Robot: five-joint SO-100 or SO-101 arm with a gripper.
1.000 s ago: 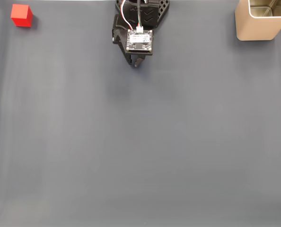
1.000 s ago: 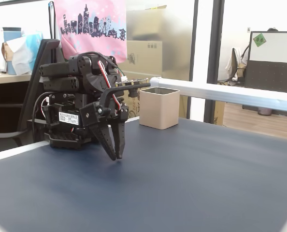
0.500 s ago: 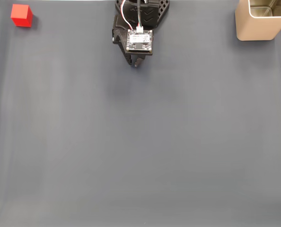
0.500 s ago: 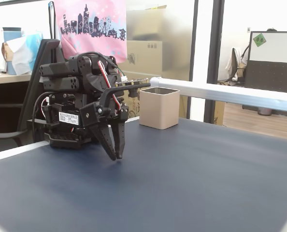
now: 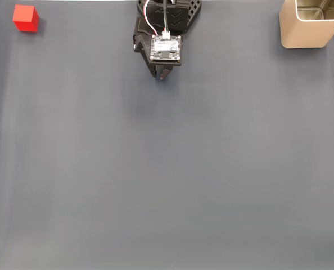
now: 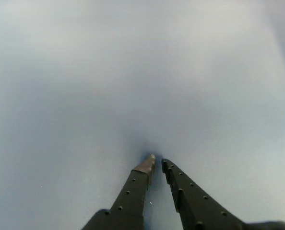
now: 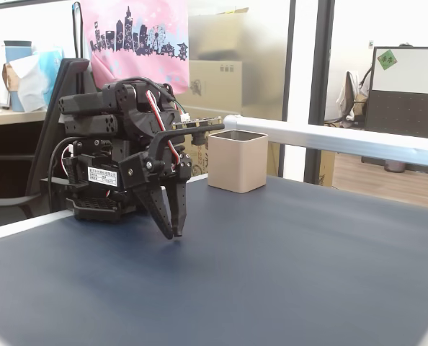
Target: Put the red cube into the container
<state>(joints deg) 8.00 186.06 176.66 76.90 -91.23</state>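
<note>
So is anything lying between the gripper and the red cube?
No. In the top-down fixed view, only bare mat separates the gripper from the red cube.

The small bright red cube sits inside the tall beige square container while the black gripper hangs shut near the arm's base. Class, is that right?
Not quite. The small bright red cube lies on the dark mat at the top-left corner of a fixed view, far from the tall beige square container at top right. The black gripper does hang shut near the base.
</note>
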